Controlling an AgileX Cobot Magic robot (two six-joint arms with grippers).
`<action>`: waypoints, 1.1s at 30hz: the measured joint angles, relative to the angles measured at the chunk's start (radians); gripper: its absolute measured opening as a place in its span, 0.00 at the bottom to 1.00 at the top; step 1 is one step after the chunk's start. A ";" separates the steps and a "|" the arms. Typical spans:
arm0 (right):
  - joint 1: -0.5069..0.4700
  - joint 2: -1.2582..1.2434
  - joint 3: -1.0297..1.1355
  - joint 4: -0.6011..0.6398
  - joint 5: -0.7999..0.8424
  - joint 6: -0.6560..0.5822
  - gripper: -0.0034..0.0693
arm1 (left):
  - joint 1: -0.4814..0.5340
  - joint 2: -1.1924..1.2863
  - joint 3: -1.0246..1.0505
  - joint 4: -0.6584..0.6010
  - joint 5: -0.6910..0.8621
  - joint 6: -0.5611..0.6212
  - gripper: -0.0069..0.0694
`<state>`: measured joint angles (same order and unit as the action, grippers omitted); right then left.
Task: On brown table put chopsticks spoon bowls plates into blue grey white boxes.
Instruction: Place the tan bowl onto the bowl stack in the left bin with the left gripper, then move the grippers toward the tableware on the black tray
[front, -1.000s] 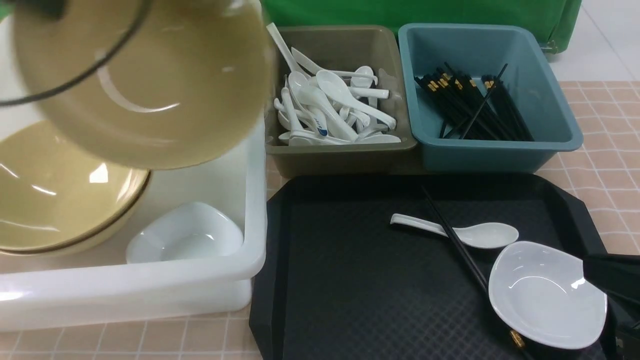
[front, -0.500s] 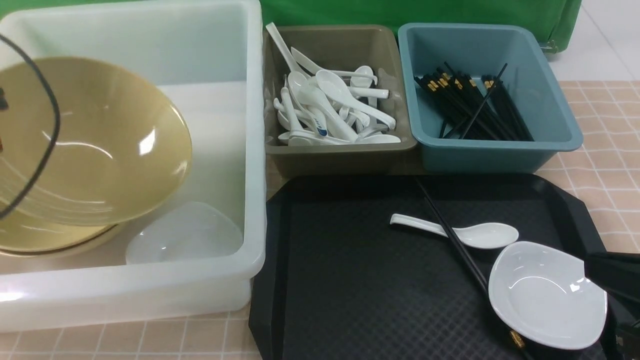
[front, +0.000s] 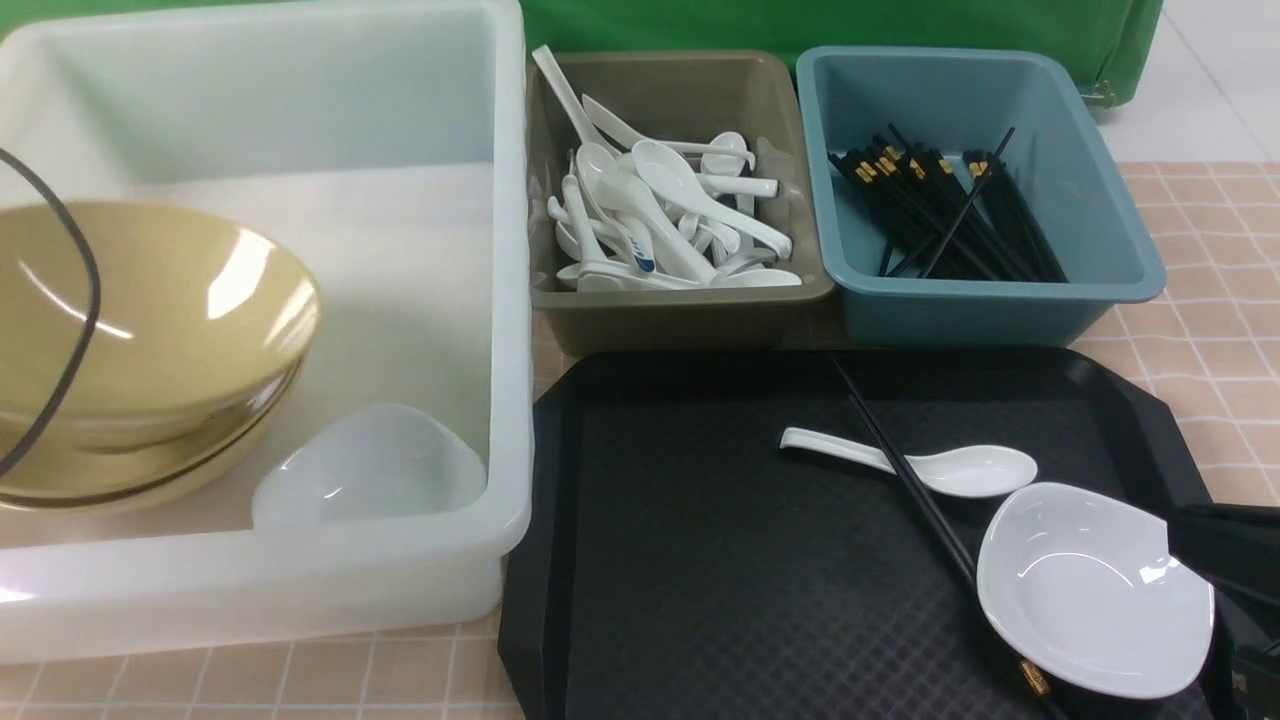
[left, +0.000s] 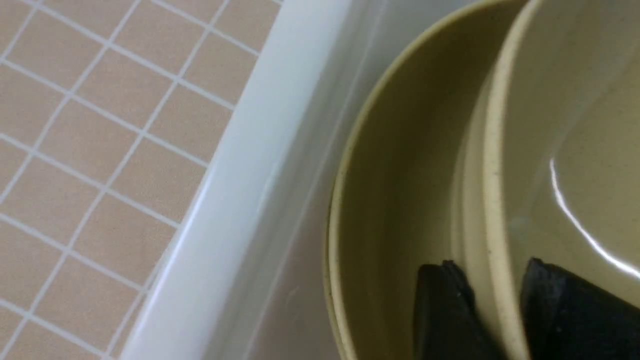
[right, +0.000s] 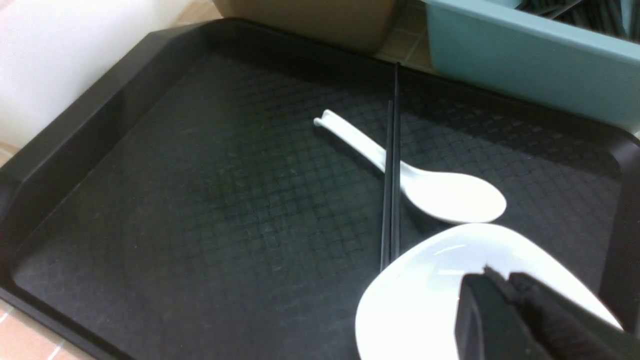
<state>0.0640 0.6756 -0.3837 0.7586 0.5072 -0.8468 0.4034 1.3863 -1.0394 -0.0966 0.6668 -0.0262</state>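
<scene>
A yellow bowl (front: 170, 310) rests on another bowl (front: 200, 450) inside the white box (front: 515, 300), beside a small white plate (front: 370, 470). My left gripper (left: 492, 265) is open, its fingers (left: 445, 305) on either side of the upper bowl's rim with a gap showing. On the black tray (front: 700, 550) lie a white spoon (front: 960, 470), a pair of chopsticks (front: 905, 470) across its handle, and a second plate (front: 1090, 590). My right gripper (right: 497, 277) is shut just over that plate (right: 415, 300), at its right edge, with nothing between its fingers.
The grey box (front: 680, 315) holds several spoons and the blue box (front: 1000, 300) several chopsticks; both stand behind the tray on the brown table (front: 1220, 300). A black cable (front: 85, 300) hangs in front of the bowls at the far left.
The yellow bowl came down from a high tilted position onto the stack in the white box. My left gripper's jaws have parted from its rim. The right arm has stayed where it was.
</scene>
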 joint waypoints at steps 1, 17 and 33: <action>0.002 0.000 0.000 0.000 -0.001 0.000 0.17 | 0.000 0.000 0.000 0.000 0.005 0.000 0.43; 0.087 0.000 0.011 0.000 -0.009 0.000 0.18 | 0.000 -0.220 -0.027 -0.006 0.073 -0.024 0.79; 0.089 0.242 0.024 0.006 -0.049 0.000 0.41 | -0.307 -0.762 0.235 -0.145 -0.195 0.348 0.12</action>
<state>0.1533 0.9173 -0.3596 0.7644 0.4583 -0.8468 0.0964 0.6246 -0.8041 -0.2413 0.4723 0.3219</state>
